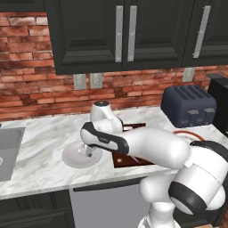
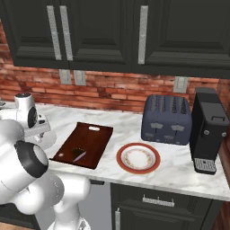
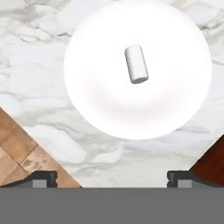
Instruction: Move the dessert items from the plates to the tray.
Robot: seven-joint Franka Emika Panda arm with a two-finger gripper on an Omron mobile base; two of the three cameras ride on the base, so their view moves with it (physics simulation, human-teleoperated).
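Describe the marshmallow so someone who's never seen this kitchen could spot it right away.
On the marble counter, left of the dark reddish-brown tray, sits a plain light grey plate. The marshmallow lies on its side on it: a stubby white cylinder, unlike the dark brown wedge on the tray.

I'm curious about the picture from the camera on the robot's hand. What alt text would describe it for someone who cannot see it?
A small white cylinder-shaped sweet lies on its side on a round pale plate, seen from straight above on a white marble counter. Two dark fingers stand wide apart at the bottom edge, holding nothing, and a corner of the reddish-brown tray shows at lower right.
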